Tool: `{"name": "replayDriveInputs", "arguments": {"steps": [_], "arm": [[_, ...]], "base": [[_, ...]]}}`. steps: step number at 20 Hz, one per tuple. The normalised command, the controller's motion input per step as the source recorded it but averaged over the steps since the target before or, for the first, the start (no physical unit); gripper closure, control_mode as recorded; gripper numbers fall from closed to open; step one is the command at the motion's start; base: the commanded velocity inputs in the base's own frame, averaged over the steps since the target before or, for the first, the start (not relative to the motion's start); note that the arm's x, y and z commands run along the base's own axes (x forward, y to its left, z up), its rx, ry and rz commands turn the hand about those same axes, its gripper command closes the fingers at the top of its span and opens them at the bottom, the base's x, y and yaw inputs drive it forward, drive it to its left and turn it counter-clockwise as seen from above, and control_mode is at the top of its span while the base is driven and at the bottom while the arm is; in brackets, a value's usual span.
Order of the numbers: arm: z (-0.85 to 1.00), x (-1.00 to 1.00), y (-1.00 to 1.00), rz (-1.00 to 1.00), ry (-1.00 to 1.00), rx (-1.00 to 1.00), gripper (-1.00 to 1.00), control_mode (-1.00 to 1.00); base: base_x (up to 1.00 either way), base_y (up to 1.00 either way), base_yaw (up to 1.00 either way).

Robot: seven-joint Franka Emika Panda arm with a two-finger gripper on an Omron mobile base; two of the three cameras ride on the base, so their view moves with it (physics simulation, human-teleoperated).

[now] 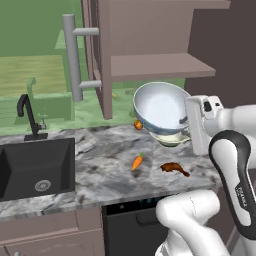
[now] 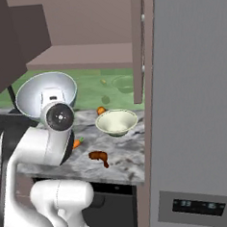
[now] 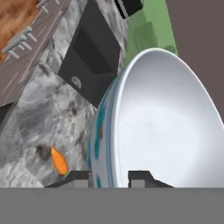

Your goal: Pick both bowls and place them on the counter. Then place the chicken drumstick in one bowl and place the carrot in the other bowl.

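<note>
My gripper (image 3: 109,178) is shut on the rim of the deep white bowl (image 3: 162,127) with the blue pattern, one fingertip outside the wall and one inside. This bowl (image 1: 162,107) hangs tilted on its side in the air above the counter (image 1: 100,170), below the cabinet shelf. Just beneath it on the marbled top rests the shallower cream bowl (image 1: 172,138), upright (image 2: 117,121). The orange carrot (image 1: 137,162) lies on the counter in front of the bowls. To its right is the dark brown chicken drumstick (image 1: 175,168), also on the stone (image 2: 99,157).
A black sink (image 1: 37,167) with a black faucet (image 1: 27,117) is set in the counter at left. An open cabinet door with a long grey handle (image 1: 75,55) hangs above, beside the shelf (image 1: 155,65). A small orange fruit (image 1: 138,124) sits behind the bowls. A grey fridge (image 2: 196,104) stands at right.
</note>
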Motion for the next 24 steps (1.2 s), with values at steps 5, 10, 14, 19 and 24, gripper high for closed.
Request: {"name": "replayDriveInputs", "arguments": {"steps": [5, 10, 14, 19, 24], "arm": [[-0.81, -0.01, 0.21, 0.0, 0.26, -0.05, 1.0, -1.0], [-0.7, 0.15, 0.41, 0.0, 0.2, 0.0, 1.0, -1.0], [-0.67, 0.29, 0.52, 0.0, 0.09, 0.0, 1.0, -1.0], [-0.43, 0.33, 0.22, 0.06, -0.01, 0.05, 1.0, -1.0], [-0.39, 0.41, 0.19, 0.1, -0.03, 0.07, 1.0, -1.0]], "base": [[0.0, 0.0, 0.0], [0.0, 0.0, 0.0], [0.0, 0.0, 0.0], [0.0, 0.0, 0.0], [0.0, 0.0, 0.0]]}}
